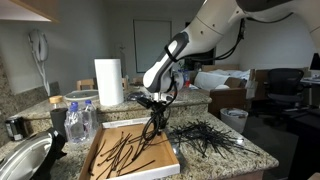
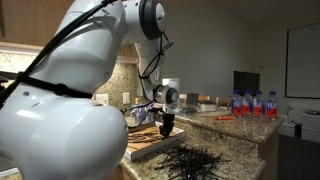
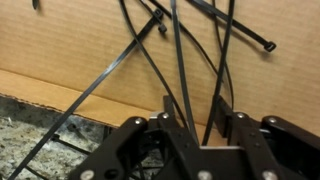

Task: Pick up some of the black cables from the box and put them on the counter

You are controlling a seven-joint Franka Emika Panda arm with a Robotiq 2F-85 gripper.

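Wrist view: gripper (image 3: 200, 142) half open, closing on black zip ties (image 3: 180, 80) (dangling above box (image 1: 100, 165)); 1 pile (image 1: 205, 137) on counter (image 1: 247, 156).

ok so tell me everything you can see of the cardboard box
The cardboard box is a shallow, open-topped brown tray lying flat on the speckled granite counter. Loose black zip ties lie scattered across its floor. The gripper hangs above its far corner, jaws closing on a few zip ties that dangle into it.
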